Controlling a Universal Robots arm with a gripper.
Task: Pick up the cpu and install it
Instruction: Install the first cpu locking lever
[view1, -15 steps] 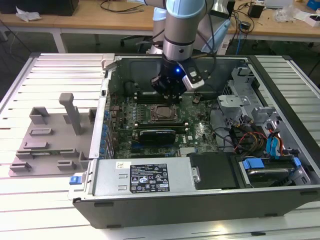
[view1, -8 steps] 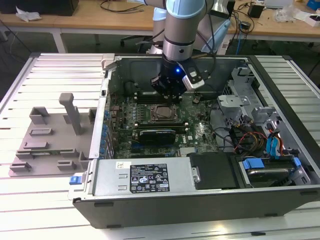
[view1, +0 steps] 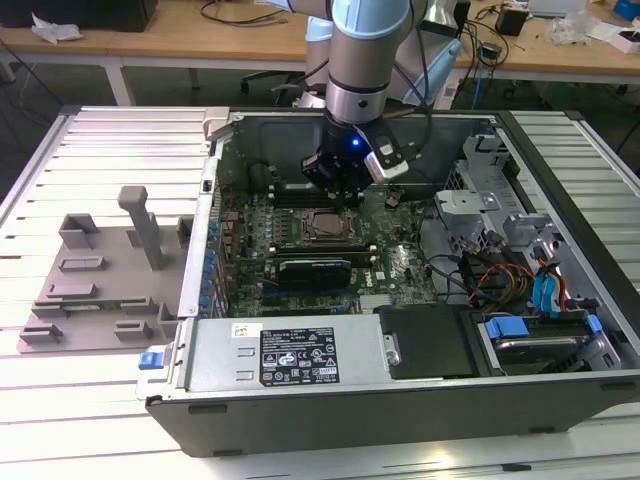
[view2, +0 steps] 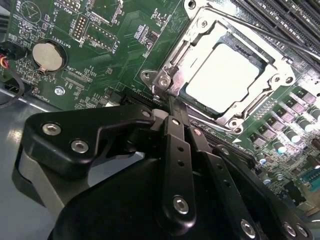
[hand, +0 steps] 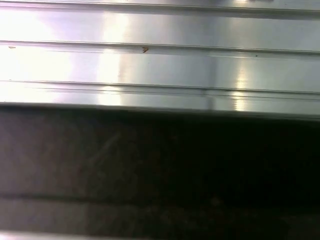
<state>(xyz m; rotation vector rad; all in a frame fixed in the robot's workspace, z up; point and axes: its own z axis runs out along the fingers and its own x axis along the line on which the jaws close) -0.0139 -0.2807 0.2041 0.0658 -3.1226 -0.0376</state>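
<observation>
CPU (view2: 227, 75), pale metal top up, lies flat inside the motherboard socket (view2: 200, 27), seemingly seated so the frame can locate it. In the second wrist view the pincer (view2: 176, 112) hangs just beside the socket's corner, its fingers (view2: 172, 150) drawn close together, gripping nothing. In the exterior view it hovers over the open computer case (view1: 400, 400).

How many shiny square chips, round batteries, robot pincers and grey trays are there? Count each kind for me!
cpu, sitting in the socket: 1
round battery: 1
pincer: 1
grey tray: 1
Total: 4
</observation>
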